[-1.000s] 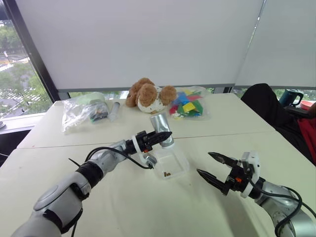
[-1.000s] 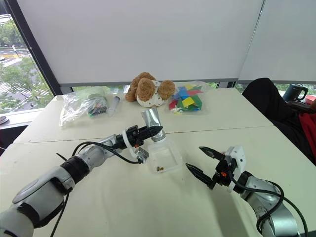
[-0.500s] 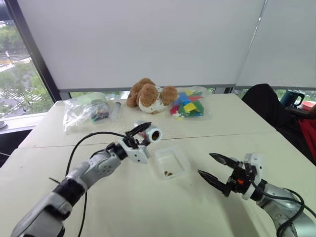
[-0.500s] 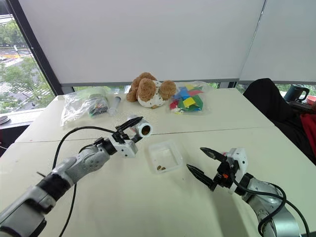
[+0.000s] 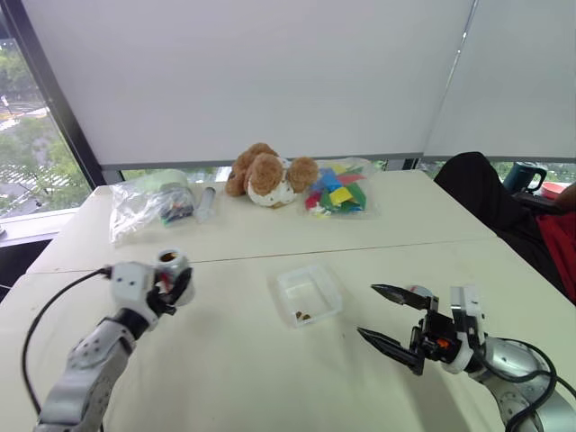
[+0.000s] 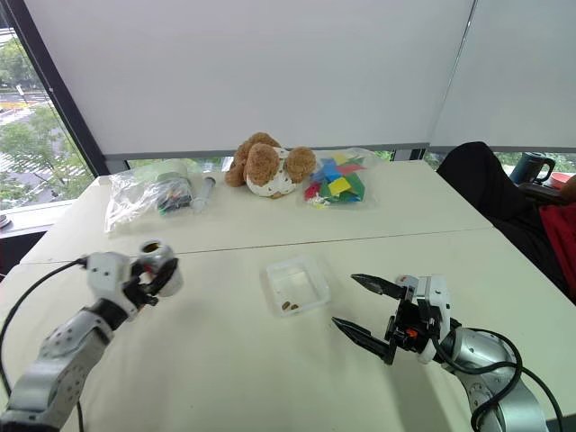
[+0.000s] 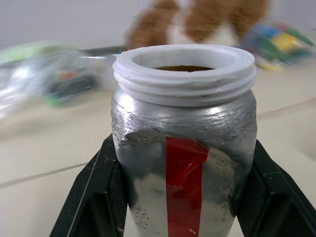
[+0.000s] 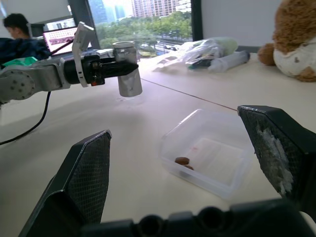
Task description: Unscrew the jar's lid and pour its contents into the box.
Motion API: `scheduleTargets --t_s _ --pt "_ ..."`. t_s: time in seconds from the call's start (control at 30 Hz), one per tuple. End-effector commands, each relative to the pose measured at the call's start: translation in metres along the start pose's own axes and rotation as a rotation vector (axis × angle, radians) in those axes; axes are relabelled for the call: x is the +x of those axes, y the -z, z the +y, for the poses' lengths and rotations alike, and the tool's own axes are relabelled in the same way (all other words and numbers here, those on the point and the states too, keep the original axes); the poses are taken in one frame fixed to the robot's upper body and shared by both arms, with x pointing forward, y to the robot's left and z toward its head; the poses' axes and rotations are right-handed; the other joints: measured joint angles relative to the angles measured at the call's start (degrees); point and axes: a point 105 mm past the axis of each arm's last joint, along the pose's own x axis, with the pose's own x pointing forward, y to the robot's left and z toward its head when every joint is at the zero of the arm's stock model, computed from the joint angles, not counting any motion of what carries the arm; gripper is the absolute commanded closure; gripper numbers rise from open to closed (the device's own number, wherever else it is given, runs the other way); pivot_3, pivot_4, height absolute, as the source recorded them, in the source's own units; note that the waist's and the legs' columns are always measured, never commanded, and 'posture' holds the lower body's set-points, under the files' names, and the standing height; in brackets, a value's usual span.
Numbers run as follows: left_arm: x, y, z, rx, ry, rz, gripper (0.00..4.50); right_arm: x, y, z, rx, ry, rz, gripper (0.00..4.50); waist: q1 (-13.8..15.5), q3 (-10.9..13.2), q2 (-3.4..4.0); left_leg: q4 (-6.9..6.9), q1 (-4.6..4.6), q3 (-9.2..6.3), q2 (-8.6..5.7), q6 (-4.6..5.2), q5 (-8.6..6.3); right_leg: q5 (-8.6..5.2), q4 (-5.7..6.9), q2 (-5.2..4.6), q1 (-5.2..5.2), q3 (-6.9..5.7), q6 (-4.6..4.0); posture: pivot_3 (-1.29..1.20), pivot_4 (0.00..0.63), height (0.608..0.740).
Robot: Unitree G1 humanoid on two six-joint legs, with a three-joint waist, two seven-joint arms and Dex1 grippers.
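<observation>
Left eye view, left claw [image 5: 176, 286] gripping upright jar [image 5: 171, 274], pellets [image 5: 305, 316] in box [image 5: 307, 293]

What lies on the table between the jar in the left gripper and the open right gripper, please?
The box lies there, holding a few brown contents, between the jar in the left gripper and the right gripper, in both eye views.

Counter [image 5: 270, 378]: we note a pale top with a seam running across it.
Teddy bear [image 5: 265, 174]: brown and white, lying at the far edge.
Bag of coloured blocks [image 5: 337, 191]: clear, just beside the bear.
Clear bag [image 5: 148, 202]: far left, crumpled.
Slim tube [image 5: 206, 201]: between that bag and the bear.
Mug [image 5: 519, 177]: dark, beyond the counter's right end.
</observation>
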Motion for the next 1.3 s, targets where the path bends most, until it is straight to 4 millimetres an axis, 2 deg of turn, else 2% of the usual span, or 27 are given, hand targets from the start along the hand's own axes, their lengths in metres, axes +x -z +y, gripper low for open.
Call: scheduleTargets --t_s 0.03,0.1,0.23,0.33,0.43,0.5,0.6,0.8,1.0,1.17,1.23,1.3 --pt "-0.020 -0.010 0.033 0.071 -0.146 -0.047 2.40 0.003 -0.014 0.005 -0.049 -0.034 -0.040 0.01 0.0 0.0 -0.01 0.00 0.00 0.01 -0.02 0.00 0.00 0.00 -0.02 0.01 0.00 0.00 0.00 0.00 0.150 0.740" --pt "-0.027 -0.006 0.036 0.098 -0.170 -0.037 2.40 0.002 -0.013 0.005 -0.046 -0.040 -0.036 0.01 0.3 0.0 -0.02 0.00 0.00 0.01 -0.06 0.00 0.00 -0.10 -0.04 0.02 0.02 0.00 -0.19 0.00 0.150 0.740" --pt "-0.039 0.014 0.043 0.123 -0.187 0.011 2.40 0.003 -0.010 0.006 -0.043 -0.043 -0.039 0.01 0.7 0.0 -0.03 0.01 0.00 0.03 -0.08 0.00 0.00 -0.13 -0.21 0.00 0.09 0.00 -0.23 0.00 0.150 0.740" --pt "-0.043 0.027 0.045 0.126 -0.203 0.037 2.40 0.004 -0.008 0.006 -0.053 -0.052 -0.041 0.01 0.9 -0.1 -0.03 0.01 0.01 0.05 -0.08 0.00 0.00 -0.13 -0.22 -0.01 0.09 0.00 -0.23 0.00 0.150 0.740" --pt "-0.044 0.029 0.045 0.102 -0.211 0.027 2.40 0.005 -0.008 0.005 -0.058 -0.057 -0.041 0.01 1.0 -0.1 0.03 0.01 0.01 0.06 -0.07 0.00 0.00 -0.12 -0.22 -0.02 0.09 0.00 -0.24 0.00 0.150 0.740" --pt "-0.044 0.030 0.045 0.086 -0.214 0.019 1.34 0.005 -0.009 0.004 -0.061 -0.055 -0.040 0.00 1.1 -0.2 0.03 0.01 0.02 0.06 -0.07 -0.01 0.00 -0.12 -0.22 -0.02 0.09 0.00 -0.24 0.00 0.150 0.740" --pt "-0.045 0.031 0.046 0.073 -0.217 0.015 0.09 0.004 -0.009 0.003 -0.063 -0.052 -0.036 0.00 1.1 -0.2 0.01 0.01 0.01 0.06 -0.07 0.00 0.00 -0.12 -0.22 -0.02 0.09 0.00 -0.24 0.00 0.150 0.740" --pt "-0.054 0.031 0.049 0.092 -0.189 0.043 0.09 -0.003 -0.013 0.001 -0.039 -0.026 -0.017 0.00 1.1 -0.2 0.01 0.01 0.01 0.06 -0.04 -0.01 -0.01 -0.13 -0.23 -0.02 0.08 0.00 -0.25 0.00 0.150 0.740" --pt "-0.074 0.033 0.047 0.144 -0.025 0.142 0.09 -0.029 -0.011 -0.002 -0.042 0.033 0.060 0.00 1.2 -0.2 0.00 0.01 -0.03 0.08 0.07 -0.01 -0.02 -0.19 -0.29 -0.03 0.06 0.00 -0.36 0.00 0.150 0.740" --pt "-0.103 0.030 0.045 0.220 0.173 0.263 0.09 -0.061 -0.011 -0.003 -0.075 0.030 0.165 0.00 1.1 -0.2 -0.02 0.00 -0.05 0.13 0.15 -0.01 -0.05 -0.25 -0.34 -0.05 0.02 0.00 -0.43 0.00 0.150 0.740" --pt "-0.118 0.023 0.050 0.331 0.239 0.306 0.09 -0.070 -0.016 -0.005 -0.081 0.033 0.188 0.00 1.1 -0.2 -0.03 -0.01 -0.05 0.13 0.19 -0.02 -0.08 -0.27 -0.36 -0.05 -0.01 0.00 -0.44 0.00 0.150 0.740" --pt "-0.131 0.015 0.045 0.467 0.352 0.340 0.09 -0.080 -0.021 -0.005 -0.088 0.024 0.220 0.00 1.1 -0.2 -0.02 -0.01 -0.07 0.14 0.21 -0.05 -0.11 -0.31 -0.40 -0.05 -0.03 -0.01 -0.41 0.00 0.150 0.740"
